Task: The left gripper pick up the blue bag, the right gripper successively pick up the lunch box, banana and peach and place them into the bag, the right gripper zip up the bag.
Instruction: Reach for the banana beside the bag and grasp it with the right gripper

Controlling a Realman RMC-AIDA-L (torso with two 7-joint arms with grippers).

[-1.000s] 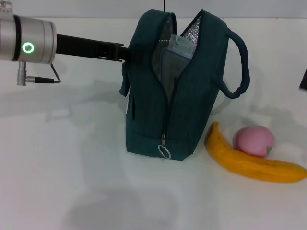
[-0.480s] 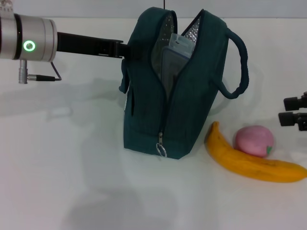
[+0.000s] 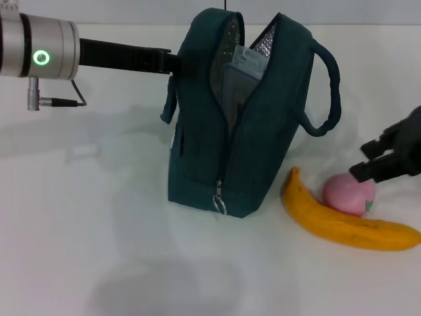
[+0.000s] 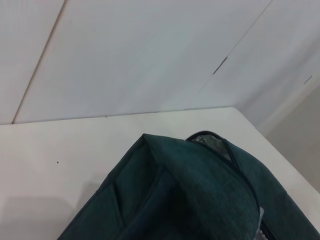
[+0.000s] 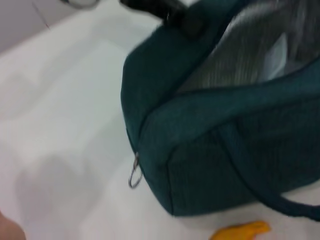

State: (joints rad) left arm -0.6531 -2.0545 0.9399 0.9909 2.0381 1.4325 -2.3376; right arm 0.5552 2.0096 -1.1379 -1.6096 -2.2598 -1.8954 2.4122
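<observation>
We judge the next pick to be the peach, since the lunch box (image 3: 240,79) already stands inside the blue bag (image 3: 243,125), whose top the left gripper (image 3: 172,64) reaches (whether its jaws are closed on the fabric we cannot tell, as the bag hides them). The banana lies on the table (image 3: 85,237) just right of the bag, its long axis running from near the bag's base out to the right, with the peach (image 3: 348,194) touching its far side. Our right gripper (image 3: 375,166) hangs above the peach, fingers seemingly narrowly parted, so the banana lies below and nearer us.
</observation>
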